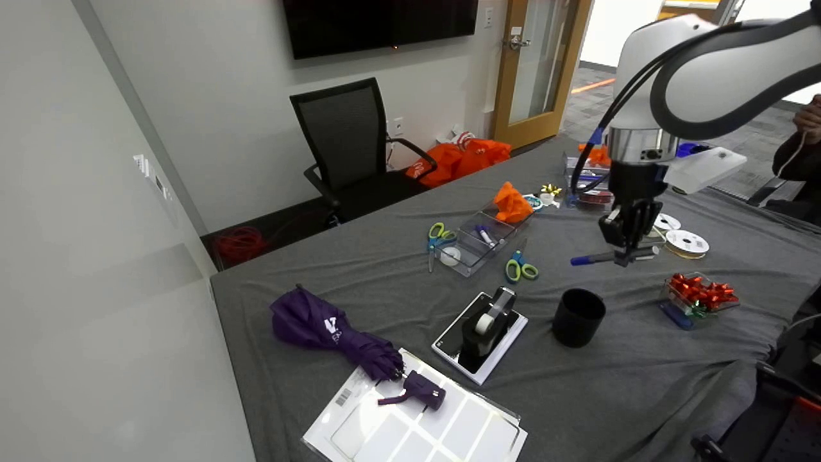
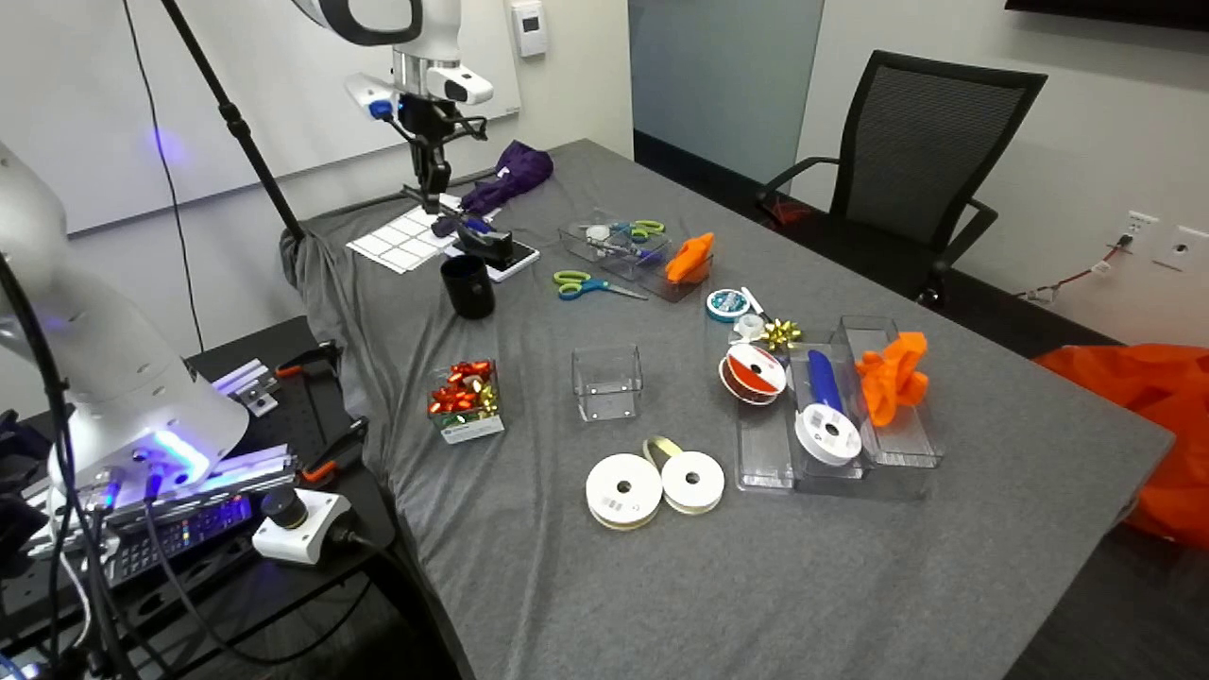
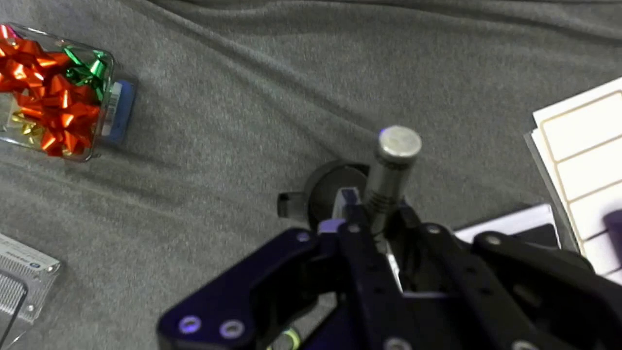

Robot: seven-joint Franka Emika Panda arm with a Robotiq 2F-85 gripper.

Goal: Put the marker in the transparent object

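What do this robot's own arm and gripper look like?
The arm is white and rounded, with curved dark grey bands, black cables alongside and a silvery collar. The gripper is black and jointed; the wrist view shows pale screw heads on it.

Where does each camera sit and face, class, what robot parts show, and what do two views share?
An exterior view: raised, looking down across the table, label sheets nearest; arm and pincer at right.
An exterior view: raised, looking down the table past white spools; base at left, arm and pincer upper left.
Wrist view: on the arm, facing down at the table; pincer at bottom, holding the marker.
Both exterior views share the black cup, umbrella and chair.
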